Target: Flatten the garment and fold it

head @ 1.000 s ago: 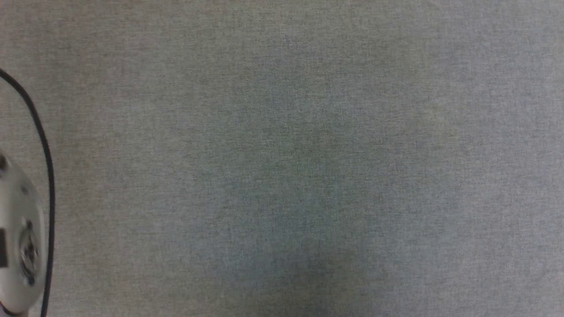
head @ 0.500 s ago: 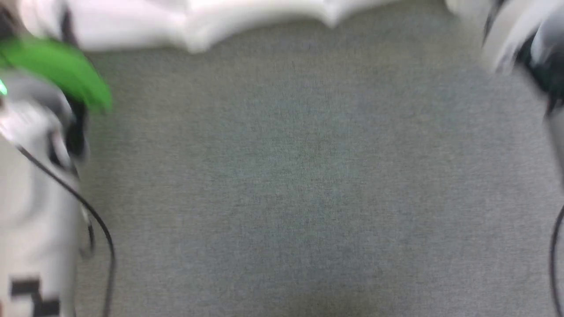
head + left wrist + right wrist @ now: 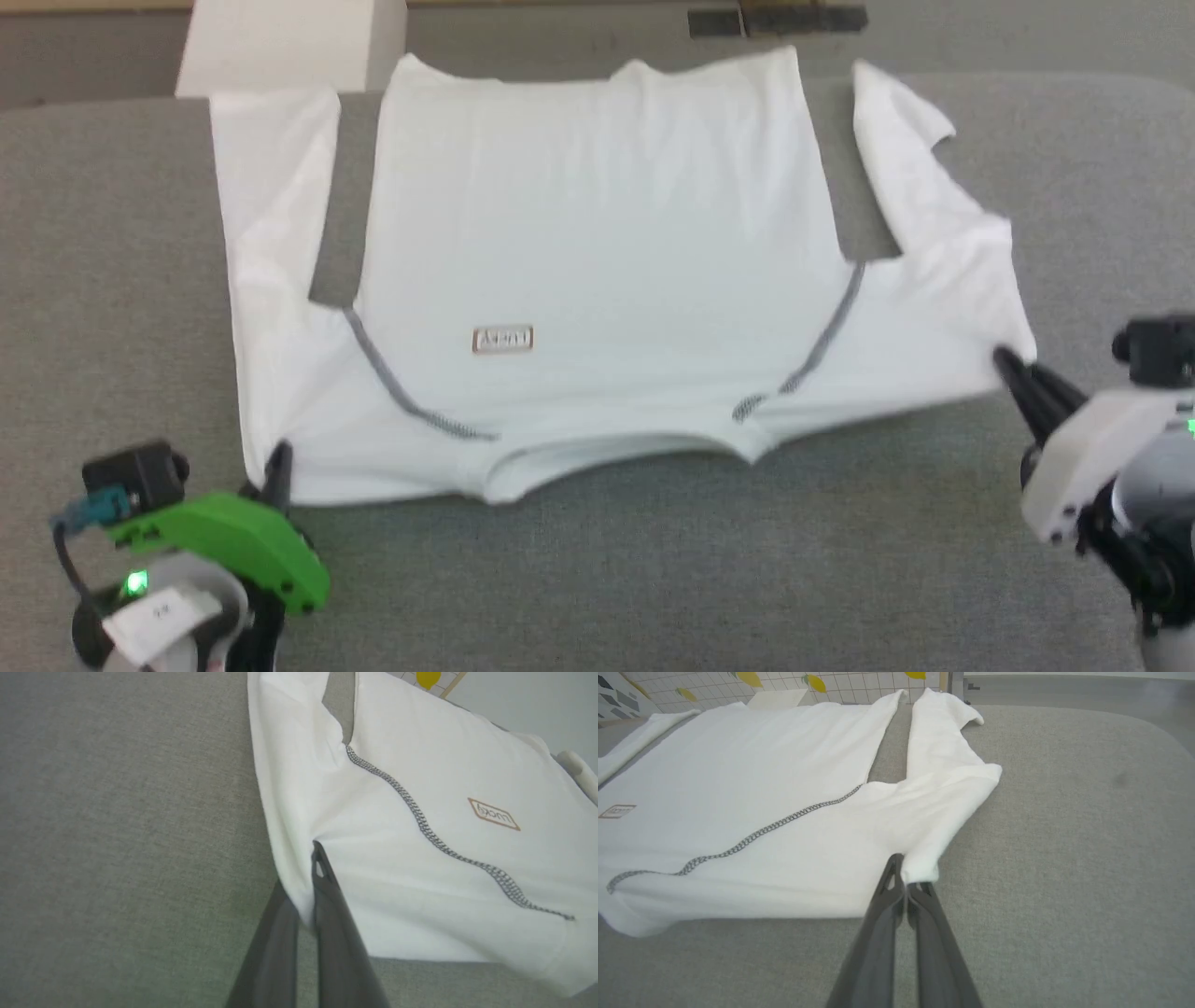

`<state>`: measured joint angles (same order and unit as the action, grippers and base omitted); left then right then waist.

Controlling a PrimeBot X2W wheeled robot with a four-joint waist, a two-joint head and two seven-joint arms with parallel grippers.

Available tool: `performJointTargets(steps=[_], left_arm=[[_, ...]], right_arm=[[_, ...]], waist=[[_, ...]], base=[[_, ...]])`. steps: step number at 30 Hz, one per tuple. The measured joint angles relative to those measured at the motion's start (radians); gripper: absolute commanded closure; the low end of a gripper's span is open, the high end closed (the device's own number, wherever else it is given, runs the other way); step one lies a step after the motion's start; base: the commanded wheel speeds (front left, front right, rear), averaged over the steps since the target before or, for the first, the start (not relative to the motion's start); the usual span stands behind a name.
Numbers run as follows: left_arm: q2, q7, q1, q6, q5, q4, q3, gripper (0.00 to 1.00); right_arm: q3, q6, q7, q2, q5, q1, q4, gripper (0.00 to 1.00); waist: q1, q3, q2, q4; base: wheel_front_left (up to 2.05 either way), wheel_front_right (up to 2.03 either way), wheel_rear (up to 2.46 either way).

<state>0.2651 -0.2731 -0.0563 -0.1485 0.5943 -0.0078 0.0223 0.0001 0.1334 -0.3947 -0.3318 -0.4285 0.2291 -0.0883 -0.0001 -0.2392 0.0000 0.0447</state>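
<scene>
Lying spread across the middle of the grey woven-fabric tabletop (image 3: 653, 560), the large white soft cotton T-shirt (image 3: 597, 205) has its neckline at six o'clock, nearest the robot, and its hem at twelve. The body looks fairly flat, though the neck edge is rumpled and wavy. A small tan rectangular patch (image 3: 503, 339) sits on the chest a little toward seven o'clock of centre. Two dark grey stitched seams (image 3: 401, 387) run slantwise from the armpits down toward the collar. Both sleeves point away toward twelve, alongside the body with a strip of grey table showing between. The one at ten o'clock lies straight, and the one at two o'clock is creased, with its cuff turned over.

At seven o'clock of the shirt the left gripper (image 3: 278, 462), with a green housing behind it, has its two long dark fingers pressed together on the shoulder corner. In the left wrist view the cloth is nipped between them, one finger on top and one underneath. At four o'clock the right gripper (image 3: 1006, 362) is likewise closed tight, pinching the other shoulder corner, where a small fold of white fabric bunches over the fingertips.

Beyond the table's far edge, at eleven o'clock, stands a plain white rigid box (image 3: 289, 42), partly behind the left sleeve's end.
</scene>
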Motion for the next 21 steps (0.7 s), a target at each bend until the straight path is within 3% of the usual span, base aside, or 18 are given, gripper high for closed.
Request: performJointTargets(steps=[6,12,15,21], left_arm=[[-0.004,-0.044,0.188,-0.055,-0.003,-0.132,0.002,1.0],[-0.016,-0.056,0.277,-0.088,-0.013,-0.193,0.016,1.0],[-0.027,-0.06,0.305,-0.099,-0.018,-0.188,0.031,1.0],[-0.04,-0.02,0.302,-0.089,-0.058,-0.125,0.079,1.0]], right_arm=[[-0.13,0.0,-0.142,0.135,0.069,-0.235,0.209,1.0],[-0.214,0.0,-0.28,0.242,0.142,-0.388,0.324,1.0],[-0.244,0.0,-0.346,0.274,0.164,-0.447,0.344,1.0],[-0.217,0.0,-0.312,0.281,0.191,-0.454,0.271,1.0]], waist=[[0.0,0.085,0.0,-0.013],[0.0,0.126,0.0,-0.031],[0.0,0.126,0.0,-0.039],[0.0,0.107,0.0,-0.042]], base=[[0.0,0.0,0.0],[0.0,0.0,0.0],[0.0,0.0,0.0],[0.0,0.0,0.0]])
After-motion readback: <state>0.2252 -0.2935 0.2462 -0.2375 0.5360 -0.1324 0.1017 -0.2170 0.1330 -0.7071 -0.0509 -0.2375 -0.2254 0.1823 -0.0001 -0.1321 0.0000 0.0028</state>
